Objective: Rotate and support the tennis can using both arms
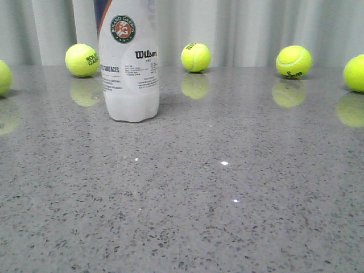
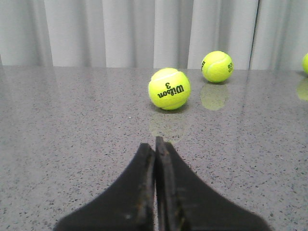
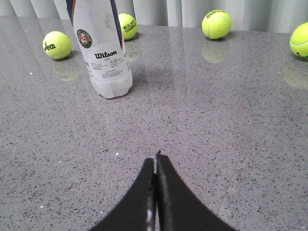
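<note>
Tall frosted-clear plastic tennis can with white Wilson label stands upright, long axis vertical, toward the far-left of the grey speckled table. Right gripper pinched closed, empty, can ahead and well apart. Left gripper likewise closed; can out of its view, so right looks better placed to lead.

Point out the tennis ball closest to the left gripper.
The ball printed "Wilson 3", straight ahead of the closed left gripper on the table. The other ball sits farther back by the curtain.
</note>
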Tool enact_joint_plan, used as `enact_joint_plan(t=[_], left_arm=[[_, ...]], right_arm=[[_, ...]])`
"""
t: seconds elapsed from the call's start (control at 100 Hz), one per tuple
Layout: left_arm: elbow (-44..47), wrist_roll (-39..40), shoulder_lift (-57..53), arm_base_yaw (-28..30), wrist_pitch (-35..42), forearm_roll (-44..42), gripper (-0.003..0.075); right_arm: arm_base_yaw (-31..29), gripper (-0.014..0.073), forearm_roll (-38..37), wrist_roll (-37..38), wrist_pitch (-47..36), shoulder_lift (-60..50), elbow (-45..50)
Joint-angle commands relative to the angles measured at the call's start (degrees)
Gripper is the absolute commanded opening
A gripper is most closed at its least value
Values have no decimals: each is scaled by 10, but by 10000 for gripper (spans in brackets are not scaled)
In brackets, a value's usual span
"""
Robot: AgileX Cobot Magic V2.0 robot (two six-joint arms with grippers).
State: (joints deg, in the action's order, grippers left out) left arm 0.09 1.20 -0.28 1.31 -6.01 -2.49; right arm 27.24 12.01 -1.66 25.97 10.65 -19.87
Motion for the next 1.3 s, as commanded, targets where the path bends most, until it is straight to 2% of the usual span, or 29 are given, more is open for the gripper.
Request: enact_joint_plan(t=[0.0, 0.39, 0.48, 0.6, 0.68, 0.78, 1.07, 1.29], left_arm=[[25, 6, -17, 2, 45, 5, -19], [25, 6, -17, 2, 45, 5, -19], [25, 6, -17, 2, 45, 5, -19], [25, 6, -17, 2, 45, 5, -19], [25, 6, -17, 2, 45, 5, -19], [25, 6, -17, 2, 45, 5, -19], [25, 6, -17, 2, 45, 5, -19], [25, 6, -17, 2, 44, 5, -19]], right_arm=[[-3, -60, -1, -4, -41, 7, -14], [-3, -60, -1, -4, -43, 7, -12], [-11, -60, -24, -4, -89, 5, 4], [-70, -60, -84, -4, -193, 5, 45], [-123, -60, -92, -4, -260, 5, 83], [-189, -60, -93, -3, -302, 3, 130], [-304, -60, -120, 38, -290, -126, 217], [-308, -60, -139, 40, -280, -122, 216]])
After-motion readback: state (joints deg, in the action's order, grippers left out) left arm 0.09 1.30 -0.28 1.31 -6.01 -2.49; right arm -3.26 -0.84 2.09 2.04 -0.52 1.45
